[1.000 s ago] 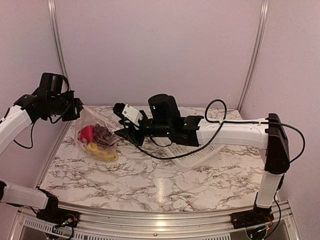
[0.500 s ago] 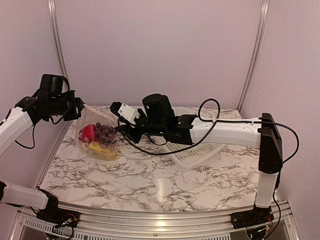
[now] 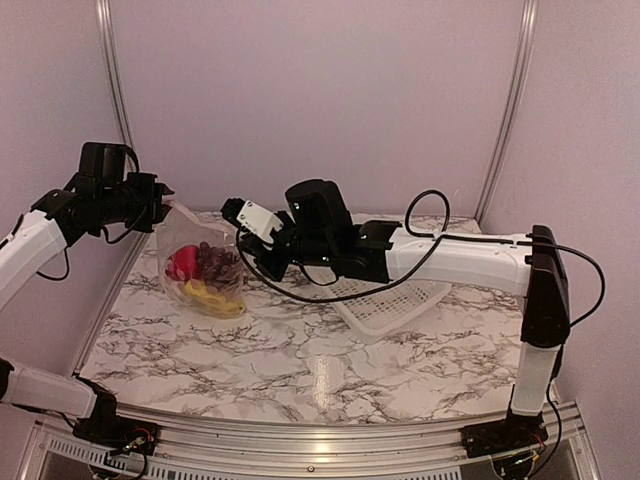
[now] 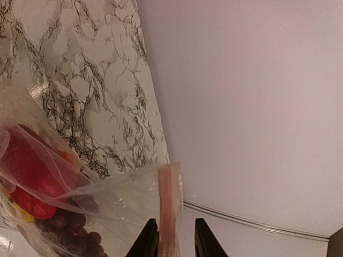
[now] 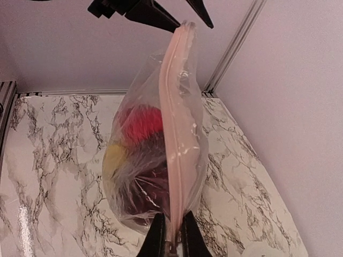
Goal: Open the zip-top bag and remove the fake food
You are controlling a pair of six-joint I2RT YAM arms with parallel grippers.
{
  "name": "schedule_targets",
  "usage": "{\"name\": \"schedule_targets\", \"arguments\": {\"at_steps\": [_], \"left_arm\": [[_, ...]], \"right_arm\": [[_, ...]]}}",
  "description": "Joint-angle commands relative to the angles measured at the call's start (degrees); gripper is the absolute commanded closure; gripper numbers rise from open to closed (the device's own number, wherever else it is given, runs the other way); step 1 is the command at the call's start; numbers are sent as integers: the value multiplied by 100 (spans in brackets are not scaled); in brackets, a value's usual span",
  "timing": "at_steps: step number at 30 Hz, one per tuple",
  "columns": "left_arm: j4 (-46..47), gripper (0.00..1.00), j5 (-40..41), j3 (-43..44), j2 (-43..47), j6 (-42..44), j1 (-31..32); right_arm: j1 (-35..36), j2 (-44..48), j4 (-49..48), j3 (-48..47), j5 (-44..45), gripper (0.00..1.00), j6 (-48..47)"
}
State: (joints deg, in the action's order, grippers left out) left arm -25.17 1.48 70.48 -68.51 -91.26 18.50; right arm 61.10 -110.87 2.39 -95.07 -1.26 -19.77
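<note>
zip-top bag (image 3: pixel 205 265): left of centre in the top view, held up over the bench (image 3: pixel 300 370) with its zip strip (image 5: pixel 174 118) on top, stretched between the 2 pincers; whether its bottom rests on the bench I cannot tell.
fake food (image 3: pixel 205 275): inside the bag, sunk to the bottom; a red piece (image 3: pixel 180 265) to the left, a dark grape bunch (image 3: pixel 215 262) beside it, a yellow piece (image 3: pixel 212 300) underneath.
left pincer (image 4: pixel 174 238): upper left of the top view; jaws a little apart with the end of the zip strip between them. The strip lies against one finger, with a gap on the other side.
right pincer (image 5: pixel 171 235): centre of the top view; jaws closed on the other end of the zip strip, with clear plastic bunched at the tips.
basket (image 3: pixel 390 305): white lattice, on the bench right of centre, under the right arm and apart from the bag.
</note>
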Motion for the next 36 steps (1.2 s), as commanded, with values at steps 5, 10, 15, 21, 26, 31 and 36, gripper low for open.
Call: {"name": "schedule_targets", "arguments": {"at_steps": [5,10,15,21,26,31,36], "left_arm": [[1045,40,-121,-40,422,2584,11],[296,19,-478,875,308,5390,13],[-335,18,-605,1588,247,7697,13],[-41,25,-1432,1237,718,9175,314],[-570,28,-1551,1203,752,9782,908],[-1100,28,-1564,1286,584,10083,1532],[-1468,25,-1333,1293,461,10646,2069]], "right_arm": [[-250,421,456,-240,-810,100,201],[-467,449,727,-391,-1505,100,237],[-669,332,1122,-800,-2106,100,392],[-813,192,1561,-1263,-2624,100,586],[-838,82,2062,-1552,-2872,100,792],[-845,73,2383,-1588,-2805,100,999],[-888,225,2385,-1379,-3040,100,1108]]}}
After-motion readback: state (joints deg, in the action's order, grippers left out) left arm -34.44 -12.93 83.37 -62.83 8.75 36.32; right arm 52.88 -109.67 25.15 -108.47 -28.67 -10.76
